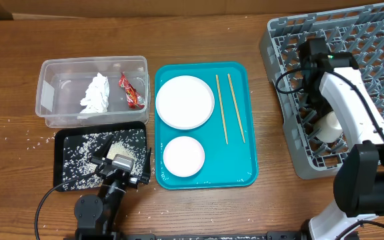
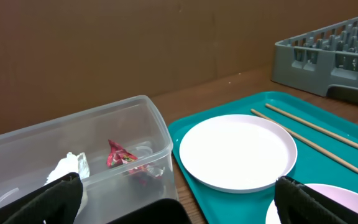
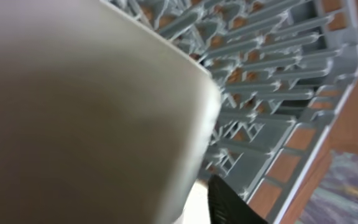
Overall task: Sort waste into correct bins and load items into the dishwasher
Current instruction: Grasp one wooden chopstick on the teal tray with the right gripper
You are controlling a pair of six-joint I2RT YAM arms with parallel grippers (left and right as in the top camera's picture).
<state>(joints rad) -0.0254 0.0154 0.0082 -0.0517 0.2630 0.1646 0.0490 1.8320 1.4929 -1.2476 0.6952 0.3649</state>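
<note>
The clear tub [image 1: 45,93] holds the white tissue [image 1: 95,93] and the red wrapper [image 1: 131,91]. Rice and scraps [image 1: 95,150] lie on the black tray [image 1: 60,175]. My left gripper [image 1: 115,163] hangs open and empty over that tray's right part. In the left wrist view its fingers [image 2: 179,208] frame the tub [image 2: 143,118], wrapper [image 2: 119,155] and large plate [image 2: 238,152]. The large plate [image 1: 185,101], smaller dish [image 1: 183,156] and two chopsticks [image 1: 231,107] lie on the teal tray. My right gripper [image 1: 322,119] is opening at the white cup [image 1: 332,128] inside the grey rack [image 1: 282,80]. The metal bowl is out of view.
The teal tray [image 1: 245,170] sits between the bins and the rack. Loose rice grains [image 1: 35,141] are scattered on the wooden table left of the black tray. The cup [image 3: 92,106] fills most of the right wrist view, with rack pegs [image 3: 266,81] behind it.
</note>
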